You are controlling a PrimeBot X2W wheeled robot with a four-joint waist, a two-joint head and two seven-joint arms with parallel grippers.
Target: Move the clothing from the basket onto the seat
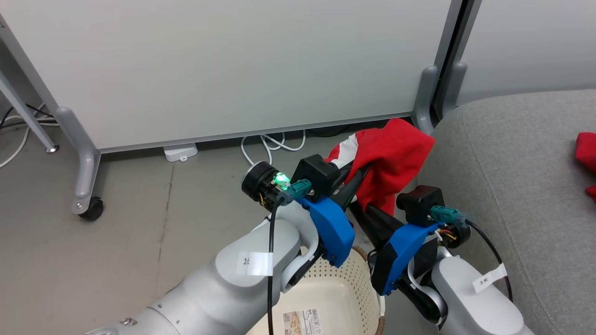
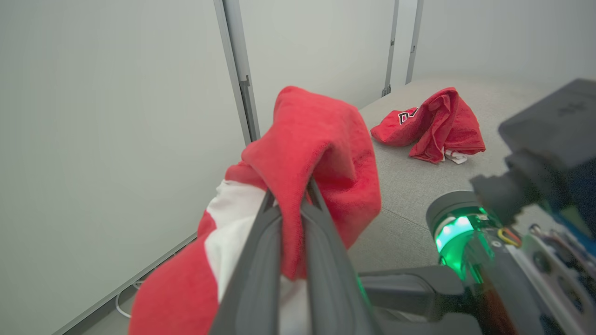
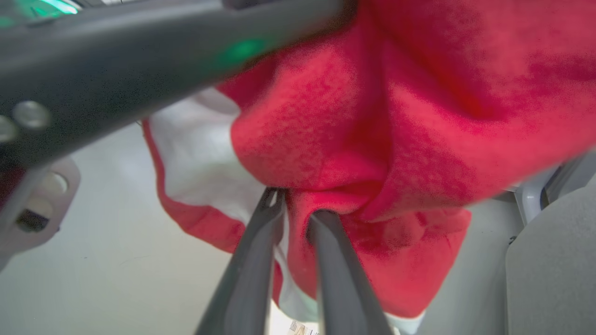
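Left gripper (image 2: 289,197): jaws nearly shut, pinching a red fold near the top of the banded garment (image 1: 396,153).
Right gripper (image 3: 298,207): fingers a narrow gap apart, with a fold of the same garment bunched between them, taken from underneath.
Banded garment: clear of the basket (image 1: 354,279) and hanging from both grippers, just beside the rounded edge of the seat (image 1: 512,186) but not on it.
Jersey (image 2: 433,123): crumpled on the seat, well apart from the held piece.
Handling: I'd judge it soft, light and limp, with a fleecy-looking surface. Expect it to drape and swing, not hold a shape. It isn't fragile, and slipping looks unlikely with cloth bunched in the jaws.
Where to hold: you're on thick gathered folds, which is right (a single thin layer could pull out). The two pinches sit close together, so the white-band end hangs loose.
Watch: the low-hanging end could drag on the seat edge. Carry it high over the cushion before you let go.
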